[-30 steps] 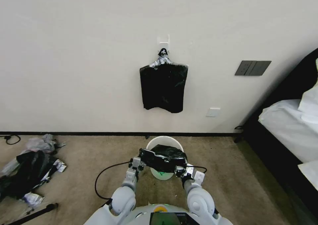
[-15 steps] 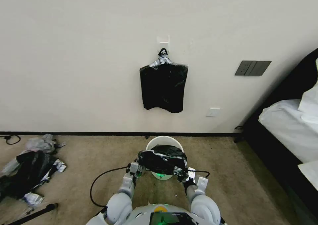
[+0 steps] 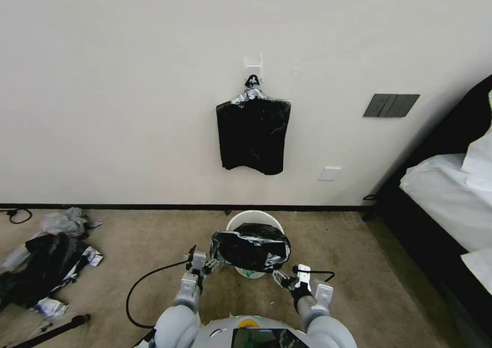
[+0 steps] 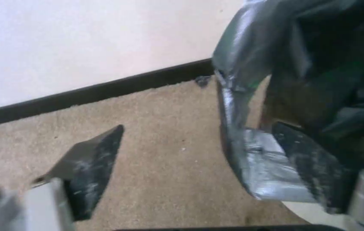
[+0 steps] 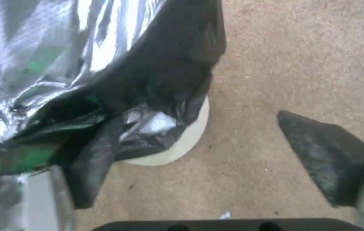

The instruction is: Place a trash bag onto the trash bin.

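Trash bag (image 3: 250,249) drapes over the trash bin (image 3: 254,218), between both claws. Left claw (image 3: 201,264) and right claw (image 3: 285,279) are spread, flanking it.

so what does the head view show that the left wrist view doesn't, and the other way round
Head view alone: the bundle of black bags hanging on the wall, the litter heap on the carpet, the bed, and the right gripper, open, beside the trash bin.

Left wrist view alone: the open left gripper seen close, one finger over bare carpet, the other against the trash bag.

Both: the black bag draped over the bin's near side, the wall's dark baseboard and the carpet.
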Available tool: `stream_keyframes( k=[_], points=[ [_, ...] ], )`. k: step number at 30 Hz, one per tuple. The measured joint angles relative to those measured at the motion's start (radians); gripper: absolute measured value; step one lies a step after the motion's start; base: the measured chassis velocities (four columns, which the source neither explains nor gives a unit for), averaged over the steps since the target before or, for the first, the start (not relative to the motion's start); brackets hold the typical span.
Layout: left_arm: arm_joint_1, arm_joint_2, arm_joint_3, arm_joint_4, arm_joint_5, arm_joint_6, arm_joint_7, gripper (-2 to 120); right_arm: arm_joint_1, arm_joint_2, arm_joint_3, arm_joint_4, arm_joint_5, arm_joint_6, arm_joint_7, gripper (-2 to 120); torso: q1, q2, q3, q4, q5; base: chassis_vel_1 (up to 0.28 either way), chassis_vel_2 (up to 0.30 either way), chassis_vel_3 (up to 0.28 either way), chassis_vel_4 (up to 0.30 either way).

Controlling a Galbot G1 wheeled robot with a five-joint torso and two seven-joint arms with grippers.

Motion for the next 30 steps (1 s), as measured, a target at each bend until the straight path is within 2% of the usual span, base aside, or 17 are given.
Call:
stream_keyframes(
  k=[3,9,11,16,18,24,25,28,29,30],
  points=[
    [0.024,0.015,-0.011,-0.035,0.008,0.016,0.02,99,-0.035,-0.014,0.019,0.015,-0.005,-0.027,0.002,99,0.0,0.0,0.0,0.0,0.0,0.0,0.0,0.0,0.0],
    [0.048,0.028,-0.032,-0.085,0.014,0.012,0.035,100,-0.082,-0.03,0.053,0.047,-0.005,-0.047,0.006,100,0.0,0.0,0.0,0.0001,0.0001,0.0,0.0,0.0,0.0],
    [0.061,0.032,-0.052,-0.114,0.014,-0.015,0.049,100,-0.115,-0.041,0.08,0.074,-0.041,-0.022,-0.025,100,0.0,0.0,0.0,0.0001,0.0002,0.0,0.0,0.0,0.0],
    [0.076,0.036,-0.087,-0.162,0.009,-0.012,0.07,100,-0.183,-0.061,0.083,0.147,-0.137,-0.016,-0.051,100,0.0,0.0,0.0,0.0,0.0001,0.0,0.0,0.0,0.0],
    [0.074,0.033,-0.108,-0.188,0.003,-0.007,0.072,100,-0.218,-0.066,0.087,0.198,-0.197,-0.034,-0.031,100,0.0,0.0,0.0,0.0,-0.0001,0.0,0.0,0.0,0.0],
    [0.061,0.025,-0.139,-0.212,-0.008,-0.016,0.071,100,-0.208,-0.054,0.148,0.221,-0.207,-0.036,0.02,100,0.0,0.0,0.0,-0.0001,0.0001,0.0,0.0,0.0,0.0],
    [0.052,0.015,-0.154,-0.212,-0.01,-0.044,0.071,100,-0.172,-0.044,0.196,0.221,-0.176,-0.008,0.008,100,0.0,0.0,0.0,0.0,0.0001,0.0,0.0,0.0,0.0],
    [0.045,-0.008,-0.174,-0.196,-0.013,-0.109,0.074,100,-0.112,-0.039,0.246,0.212,-0.131,0.033,-0.074,100,0.0,0.0,0.0,-0.0002,-0.0001,0.0,0.0,0.0,0.0],
    [0.045,-0.008,-0.174,-0.196,-0.013,-0.109,0.074,100,-0.112,-0.039,0.246,0.212,-0.131,0.033,-0.074,100,0.0,0.0,0.0,-0.0002,-0.0001,0.0,0.0,0.0,0.0],
    [0.045,-0.025,-0.188,-0.187,-0.013,-0.139,0.082,100,-0.061,-0.045,0.272,0.195,-0.095,0.039,-0.146,100,0.0,0.0,0.0,-0.0001,-0.0001,0.0,0.0,0.0,0.0]
  ],
)
